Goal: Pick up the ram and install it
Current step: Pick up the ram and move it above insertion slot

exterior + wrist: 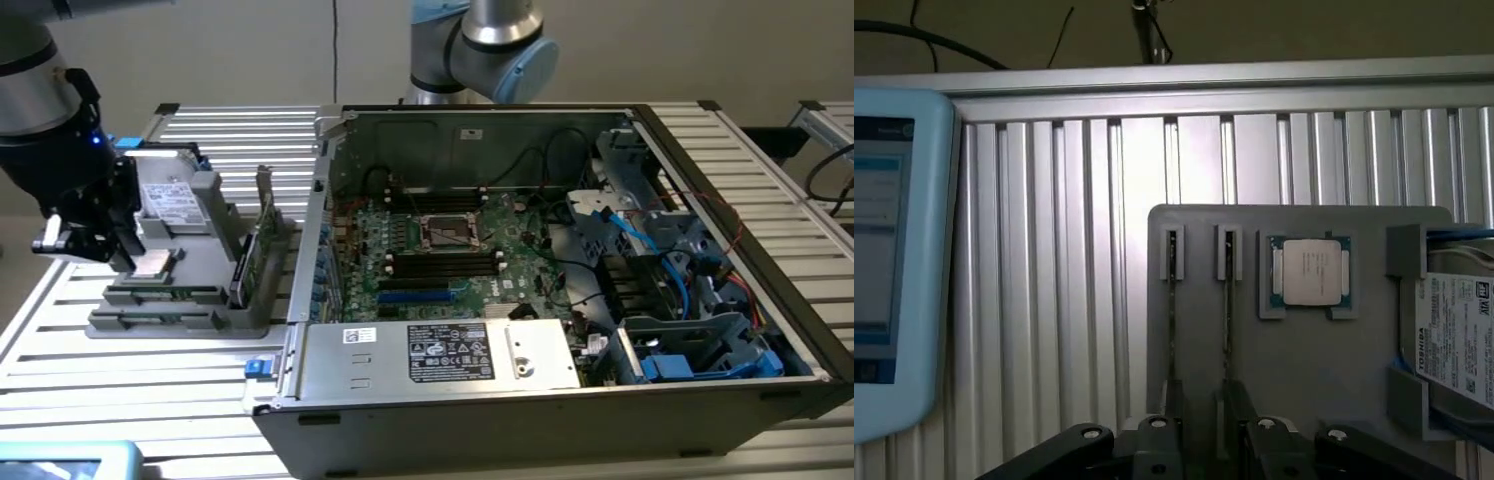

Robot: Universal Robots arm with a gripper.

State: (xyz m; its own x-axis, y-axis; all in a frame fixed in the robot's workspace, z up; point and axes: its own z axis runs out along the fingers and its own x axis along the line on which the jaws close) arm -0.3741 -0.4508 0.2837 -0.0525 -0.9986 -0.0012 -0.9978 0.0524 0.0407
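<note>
Two slim green ram sticks stand on edge in the slots of a grey holder [1314,360], one [1172,320] beside the other [1227,320]. In the exterior view the ram [171,296] sits at the holder's near end, on the exterior view's left. My gripper [1214,450] hovers over that end of the holder with its jaws open, and the second stick runs into the gap between the black fingers [1159,440]. Nothing is held. In the exterior view the gripper [100,255] hangs just above the holder [200,325].
The holder also carries a square silver processor [1311,272], a hard drive [1454,340] and an upright expansion card [247,260]. The open computer case [534,400] with its motherboard [441,250] lies at the exterior view's right. A blue-rimmed tablet [894,260] sits nearby.
</note>
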